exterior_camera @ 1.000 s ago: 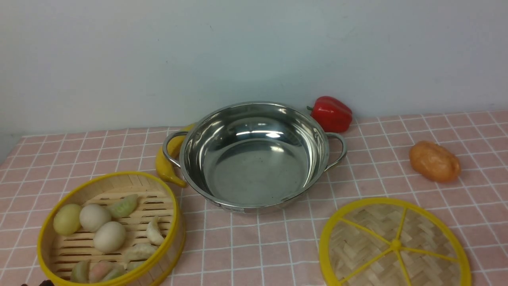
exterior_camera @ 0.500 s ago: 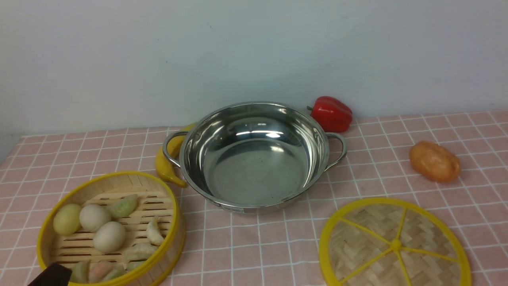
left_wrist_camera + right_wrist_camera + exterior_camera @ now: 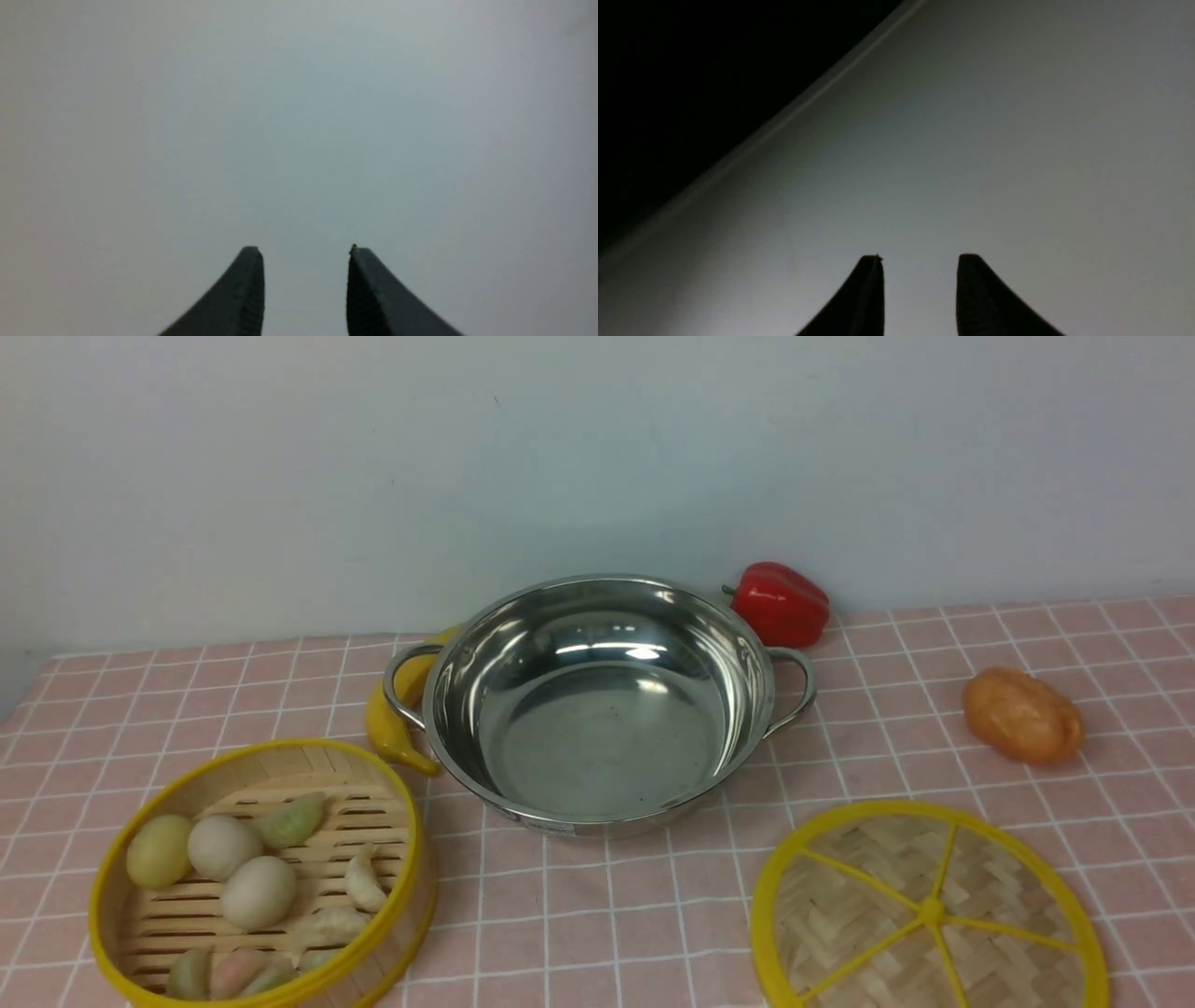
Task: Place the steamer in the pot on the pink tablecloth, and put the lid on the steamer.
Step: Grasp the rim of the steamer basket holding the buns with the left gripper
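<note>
The shiny steel pot [image 3: 597, 709] stands empty in the middle of the pink tablecloth [image 3: 607, 915]. At the near left stands the bamboo steamer [image 3: 392, 896] with yellow rims, holding buns and dumplings. The flat woven lid [image 3: 929, 910] with yellow spokes lies at the near right. Neither arm shows in the front view. My left gripper [image 3: 305, 254] is open with nothing between its dark fingertips, facing a plain grey surface. My right gripper [image 3: 920, 261] is also open and empty, facing a grey surface beside a dark area.
A yellow banana [image 3: 387, 719] lies against the pot's left handle. A red pepper [image 3: 780, 604] sits behind the pot at the right, by the wall. An orange potato-like toy [image 3: 1022, 716] lies at the far right of the cloth.
A dark part of the left arm showed at the lower left corner of the front view half a second ago; it has dropped out of that view. The objects have not moved.
</note>
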